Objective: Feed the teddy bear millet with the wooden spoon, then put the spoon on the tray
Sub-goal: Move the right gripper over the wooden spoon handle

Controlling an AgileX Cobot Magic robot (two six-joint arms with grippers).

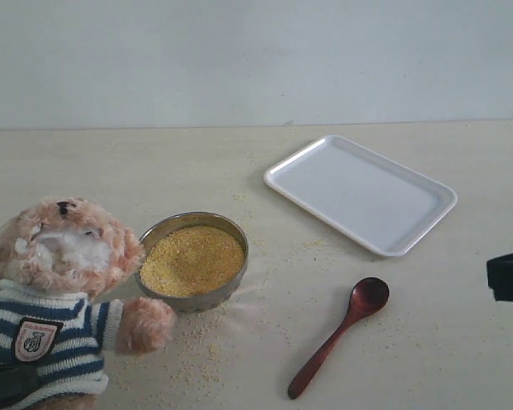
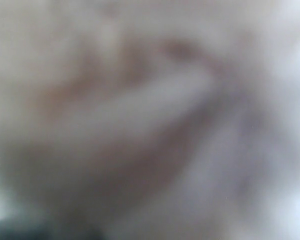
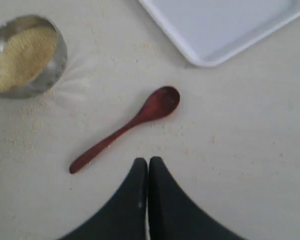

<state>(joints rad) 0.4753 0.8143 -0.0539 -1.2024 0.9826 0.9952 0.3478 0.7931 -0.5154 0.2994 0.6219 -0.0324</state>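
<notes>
Table (image 1: 462,342): pale, bare at right.
Tray (image 1: 359,192): white, far right of centre, nothing on it.
Teddy bear (image 1: 64,248): near left corner, striped shirt, one paw beside metal bowl (image 1: 197,301).
Millet (image 1: 192,259): fills bowl; loose grains scattered on table around it.
Wooden spoon (image 1: 338,336): flat on table, right of bowl and in front of tray, touching neither.
Right gripper (image 3: 148,162): fingers pressed together, nothing held, well to right of spoon.
Left gripper: wrist view all blur; opening cannot be told.
</notes>
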